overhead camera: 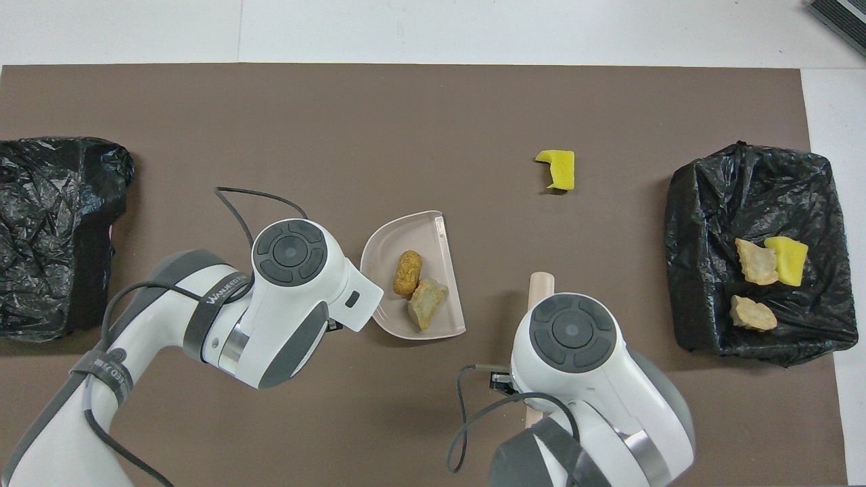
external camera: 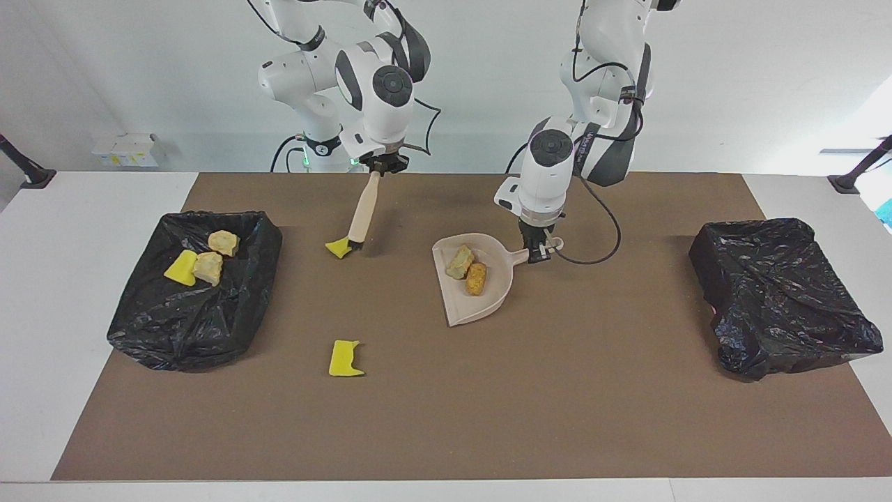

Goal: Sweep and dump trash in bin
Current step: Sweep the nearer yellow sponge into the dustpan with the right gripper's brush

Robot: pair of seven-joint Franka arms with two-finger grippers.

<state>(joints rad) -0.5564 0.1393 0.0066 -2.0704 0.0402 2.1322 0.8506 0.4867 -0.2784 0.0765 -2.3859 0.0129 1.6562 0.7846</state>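
The right gripper point(external camera: 382, 167) clenches the smooth beige brush point(external camera: 363, 213), its dark bristles clear of a yellow sponge wedge point(external camera: 339, 246); the left gripper point(external camera: 538, 252) grasps the curved plastic dustpan point(external camera: 488, 301).

A robot lab: 2 Franka arms point(external camera: 390, 90) bolted at a white table point(external camera: 70, 279) before bare walls

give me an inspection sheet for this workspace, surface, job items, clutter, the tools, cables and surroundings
Surface: brown mat on a white table.
Job's things: two scraps in the dustpan; three in the bin at the right arm's end; a yellow sponge piece below the right arm; another loose on the mat, farther from the robots; second bin shows no scraps.
Clutter: nothing seen.
Tools: left tool shut on the dustpan handle; right tool shut on the brush.
Cables: black cable looping beside the left tool.
Surroundings: white wall, small boxes.
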